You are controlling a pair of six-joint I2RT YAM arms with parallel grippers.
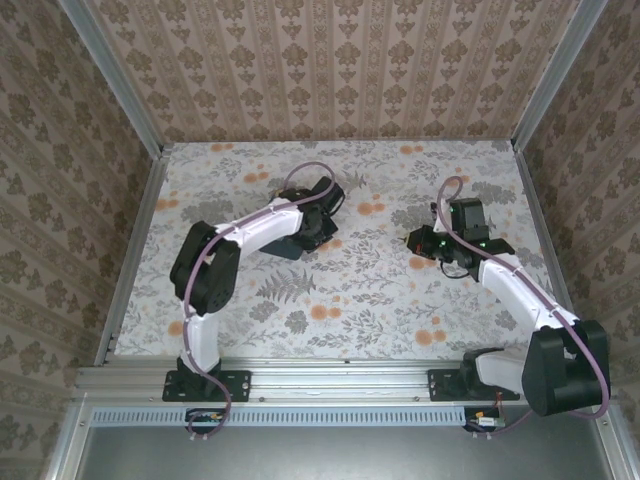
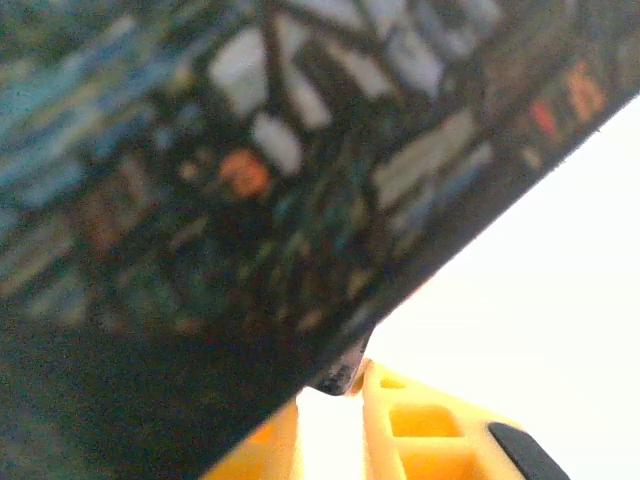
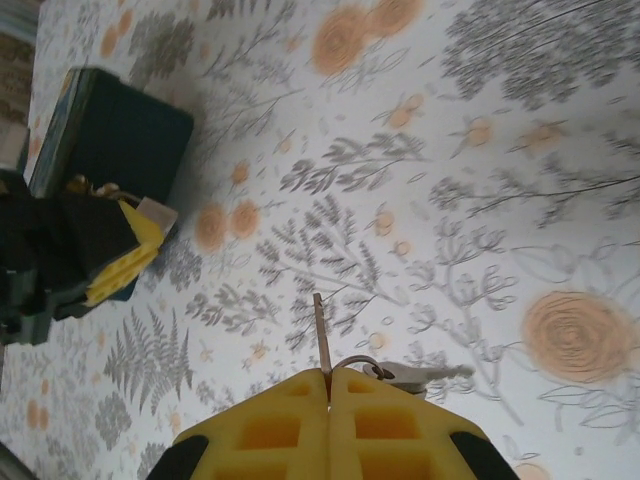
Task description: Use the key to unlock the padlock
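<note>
Right fingers (image 3: 275, 425) pinch the key (image 3: 320, 335) over the floral table (image 3: 480, 200), dark box (image 3: 120, 135) upper-left.

floral-patterned table (image 1: 350, 300), dark blue box (image 3: 125, 135) lying on it

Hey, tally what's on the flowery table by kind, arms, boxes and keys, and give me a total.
Robot arms: 2, left arm, right arm
Dark blue box: 1
Keys: 2, held key in the shut right claw, hanging key beside it
Total: 5
</note>
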